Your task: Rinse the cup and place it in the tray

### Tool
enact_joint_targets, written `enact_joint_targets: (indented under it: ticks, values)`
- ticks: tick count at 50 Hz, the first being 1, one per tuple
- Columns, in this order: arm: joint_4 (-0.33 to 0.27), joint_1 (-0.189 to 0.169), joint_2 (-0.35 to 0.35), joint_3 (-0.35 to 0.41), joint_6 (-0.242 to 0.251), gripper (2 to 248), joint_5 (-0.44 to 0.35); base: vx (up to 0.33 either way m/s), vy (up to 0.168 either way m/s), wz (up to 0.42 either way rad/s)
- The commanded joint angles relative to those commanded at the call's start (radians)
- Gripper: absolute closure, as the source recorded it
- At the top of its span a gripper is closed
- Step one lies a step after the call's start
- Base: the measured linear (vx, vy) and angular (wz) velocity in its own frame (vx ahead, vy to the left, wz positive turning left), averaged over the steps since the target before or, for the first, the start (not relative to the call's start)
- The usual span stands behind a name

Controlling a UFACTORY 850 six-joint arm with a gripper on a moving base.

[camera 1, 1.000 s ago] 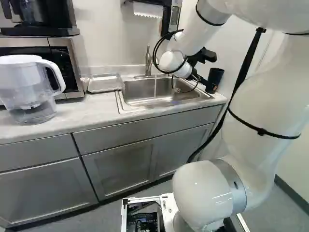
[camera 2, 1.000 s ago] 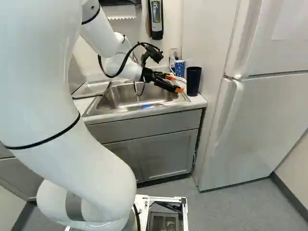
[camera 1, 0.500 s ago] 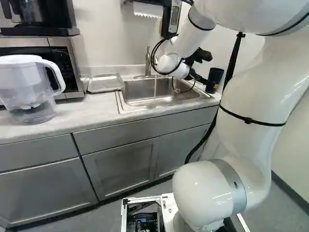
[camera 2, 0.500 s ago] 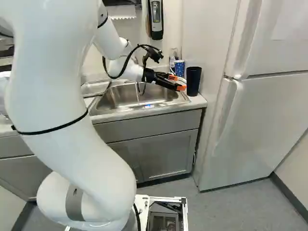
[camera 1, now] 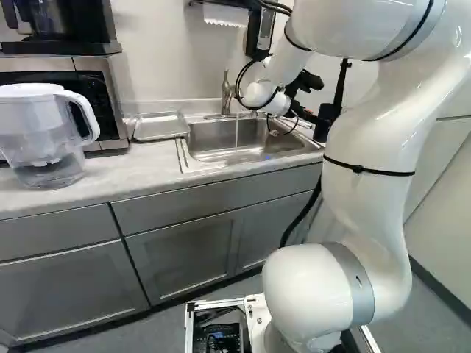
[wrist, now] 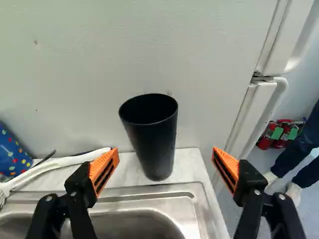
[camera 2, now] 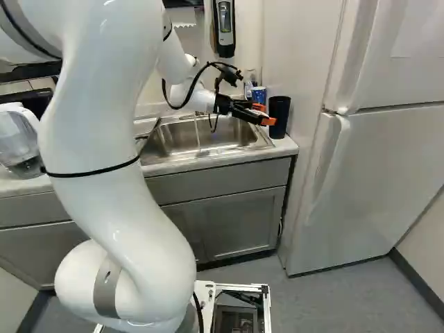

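Observation:
In the right base view the gripper (camera 2: 267,116) hangs over the sink's right end, close to the black cup (camera 2: 279,114). The wrist view shows the gripper (wrist: 165,164) open, its orange-padded fingers wide apart. Ahead of them and between their lines stands the dark cup (wrist: 152,139), upright on the counter strip, touched by neither finger. Water runs from the faucet (camera 1: 226,94) into the steel sink (camera 1: 210,147). The metal tray (camera 1: 160,126) lies on the counter left of the sink.
A white-handled brush (wrist: 55,164) and a blue dotted cup (wrist: 15,154) are beside the black cup. A wall rises behind it, with a fridge (camera 2: 374,159) to the right. A water pitcher (camera 1: 44,136) and a microwave (camera 1: 96,92) stand left of the tray.
My arm has swung its upper links, and the gripper has shifted a little to the right in the right base view, toward the black cup. The base and the cup have stayed put.

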State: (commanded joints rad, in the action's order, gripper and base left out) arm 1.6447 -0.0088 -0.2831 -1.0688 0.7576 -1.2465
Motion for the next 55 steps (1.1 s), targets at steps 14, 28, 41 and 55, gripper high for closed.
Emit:
enact_joint_targets:
  ticks: [14,28,41,55]
  values:
    - [0.0,-0.05,-0.067,-0.085,0.0,3,-0.012,0.0,0.0,0.0]
    - [0.0,-0.075,-0.097,-0.124,0.0,3,-0.012,0.0,0.0,0.0]
    - [0.0,-0.075,-0.097,-0.124,0.0,14,-0.012,0.0,0.0,0.0]
    - [0.0,-0.075,-0.097,-0.124,0.0,89,-0.012,0.0,0.0,0.0]
